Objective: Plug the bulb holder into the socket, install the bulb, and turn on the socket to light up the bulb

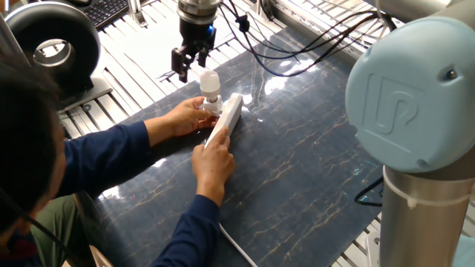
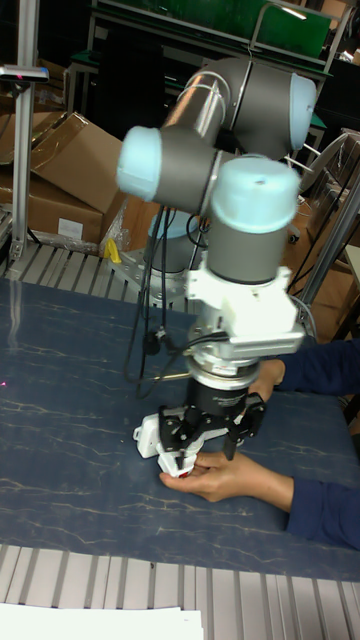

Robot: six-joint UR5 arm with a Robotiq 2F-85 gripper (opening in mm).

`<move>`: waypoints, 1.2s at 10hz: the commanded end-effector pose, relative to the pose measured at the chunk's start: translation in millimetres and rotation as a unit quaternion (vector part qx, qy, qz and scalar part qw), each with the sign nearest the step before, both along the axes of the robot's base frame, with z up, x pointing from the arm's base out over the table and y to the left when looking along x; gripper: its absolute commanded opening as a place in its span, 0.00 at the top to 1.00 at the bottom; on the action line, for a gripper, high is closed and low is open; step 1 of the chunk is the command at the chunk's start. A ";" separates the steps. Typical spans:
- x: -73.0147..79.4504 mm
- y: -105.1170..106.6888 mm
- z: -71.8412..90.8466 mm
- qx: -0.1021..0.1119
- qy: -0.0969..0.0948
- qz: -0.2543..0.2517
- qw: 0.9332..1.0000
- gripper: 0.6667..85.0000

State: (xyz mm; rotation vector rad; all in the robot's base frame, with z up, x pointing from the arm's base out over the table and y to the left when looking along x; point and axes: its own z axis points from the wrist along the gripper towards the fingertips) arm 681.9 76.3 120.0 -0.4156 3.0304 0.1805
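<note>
Fixed view: bulb (image 1: 209,81) upright in the bulb holder (image 1: 211,105) on the socket (image 1: 226,119); hand (image 1: 188,65) open, above-left, clear. Install looks done; switching on next.
Tall view: hand (image 2: 214,440) hides the bulb.

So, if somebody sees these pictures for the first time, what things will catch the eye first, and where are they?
Most striking is the person's two hands holding the socket near the far left part of the dark marbled table, with the bulb standing upright beside it. Just above and behind the bulb hangs the gripper, apart from it. The arm's big pale blue joint cap fills the right foreground.
</note>
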 end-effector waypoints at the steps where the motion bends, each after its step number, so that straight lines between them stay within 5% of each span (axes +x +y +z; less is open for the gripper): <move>1: 4.3 26.8 18.2 0.014 0.001 -0.019 1.000 0.64; 2: -4.6 26.6 20.7 0.012 0.013 -0.009 1.000 0.70; 3: -4.4 5.0 17.8 -0.035 0.008 0.037 0.999 0.91; 4: -5.7 -4.7 12.6 -0.068 0.015 0.077 0.995 1.00; 5: -8.8 -7.2 13.0 -0.080 0.022 0.110 0.990 1.00; 6: -5.6 -20.1 15.4 -0.116 0.022 0.159 0.980 1.00; 7: -13.1 -22.0 21.5 -0.128 0.038 0.135 0.982 1.00; 9: -29.2 6.0 32.8 -0.075 0.047 0.045 0.995 1.00; 11: -50.9 5.7 43.4 -0.074 0.070 0.031 0.994 0.96; 12: -41.4 6.1 43.9 -0.068 0.049 0.035 0.996 0.83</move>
